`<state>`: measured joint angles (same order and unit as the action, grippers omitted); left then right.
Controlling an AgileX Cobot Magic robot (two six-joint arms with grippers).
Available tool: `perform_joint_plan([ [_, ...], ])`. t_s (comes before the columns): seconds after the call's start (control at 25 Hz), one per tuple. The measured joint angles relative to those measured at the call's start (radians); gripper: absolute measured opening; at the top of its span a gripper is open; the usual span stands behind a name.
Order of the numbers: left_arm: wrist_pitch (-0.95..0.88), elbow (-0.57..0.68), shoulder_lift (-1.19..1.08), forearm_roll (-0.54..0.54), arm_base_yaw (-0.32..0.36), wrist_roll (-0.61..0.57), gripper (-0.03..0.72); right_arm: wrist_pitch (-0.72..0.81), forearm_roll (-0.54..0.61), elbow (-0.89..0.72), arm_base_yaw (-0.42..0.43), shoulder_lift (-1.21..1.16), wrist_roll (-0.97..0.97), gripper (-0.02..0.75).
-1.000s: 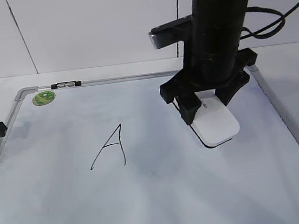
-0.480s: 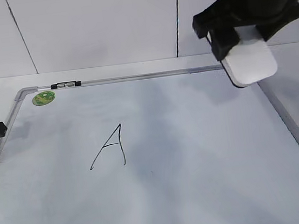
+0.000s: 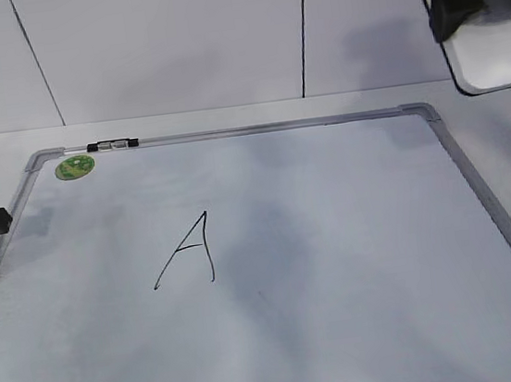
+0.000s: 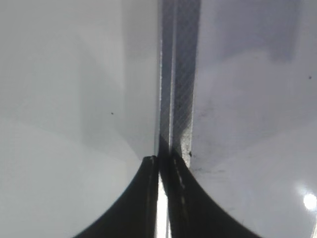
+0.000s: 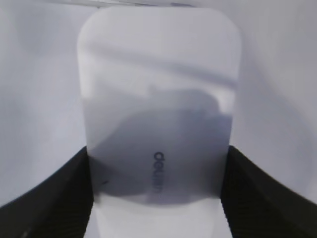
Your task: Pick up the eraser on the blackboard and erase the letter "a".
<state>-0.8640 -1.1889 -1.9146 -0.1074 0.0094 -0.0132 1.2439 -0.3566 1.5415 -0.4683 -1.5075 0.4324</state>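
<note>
Holding the eraser (image 3: 492,48) up in the air past the far right corner of the blackboard (image 3: 479,191), my right gripper (image 5: 157,193) has its fingers (image 5: 59,193) pinching the long sides of the block near one end — the other end juts out free. I judge it light and rigid: a hard, smooth plastic shell that could slip under a sideways scrub, so the mid-side hold, close to the body, seems the right place; the black felt edge shows along its underside in the exterior view. Small grey lettering sits on the top face between the fingers.

On the board I can find only a tall angular capital A (image 3: 186,252) — no small rounded "a" shows anywhere on the white surface, so I judge the erasing done or nearly so. A round green sticker (image 3: 74,166) sits at the far left corner.

My left gripper (image 4: 161,196) rests on the board's left frame, fingers pressed together, holding nothing. The tabletop (image 3: 498,115) lies bare beyond the frame.
</note>
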Motion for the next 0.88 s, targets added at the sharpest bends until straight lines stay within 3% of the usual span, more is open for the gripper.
perform_joint_plan([
  [0.68, 0.0, 0.0, 0.0, -0.011, 0.0, -0.002, 0.013, 0.003, 0.009, -0.074, 0.176, -0.001, 0.003, 0.569],
  [0.88, 0.0, 0.0, 0.0, -0.012, 0.0, -0.002, 0.013, 0.003, 0.038, -0.076, 0.19, -0.075, -0.014, 0.569],
])
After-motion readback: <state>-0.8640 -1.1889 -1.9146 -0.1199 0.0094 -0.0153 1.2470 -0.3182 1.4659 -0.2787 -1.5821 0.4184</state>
